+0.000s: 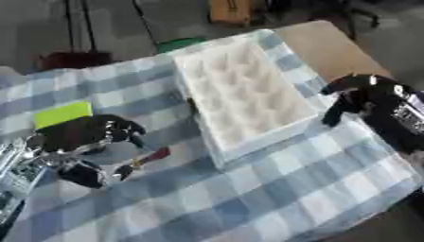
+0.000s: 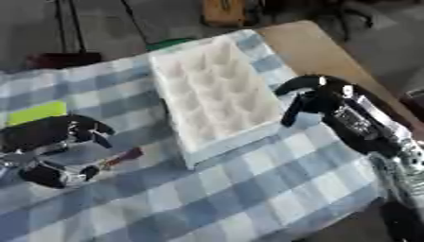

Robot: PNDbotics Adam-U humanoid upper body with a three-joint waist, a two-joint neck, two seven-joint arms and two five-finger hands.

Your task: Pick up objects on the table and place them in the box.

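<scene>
— Objects first: what lies on the cloth?

— One small thing with a reddish end [image 1: 152,156] and a yellowish tip toward the left hand, flat on the checked cloth [image 1: 273,189], just left of the box's near corner. I cannot make out what it is. A yellow-green block [image 1: 62,114] sits farther back on the left, partly behind the left hand.

— And the box?

— White box [image 1: 244,94], lying askew across the middle of the table, long side running from the far edge toward the near right. Its inside is moulded into rows of hollows. Nothing shows inside it.

— Where is the left hand?

— Left hand [image 1: 83,137] is low over the cloth at the left side, black, fingers curled downward. The thumb and fingertips reach toward the reddish thing; the yellowish tip lies right at them, but I cannot tell whether they pinch it or only touch.

— The right hand?

— Right hand [image 2: 319,97] is at the box's right edge, near its near corner. Its fingers [image 2: 290,113] hang bent downward beside the box wall, close to it; whether they touch it I cannot tell. They close on nothing that I can see.

— Anything round about?

— Bare brown tabletop [image 1: 327,47] shows past the cloth at the far right, and a green thing [image 1: 178,44] peeks out behind the box.
</scene>
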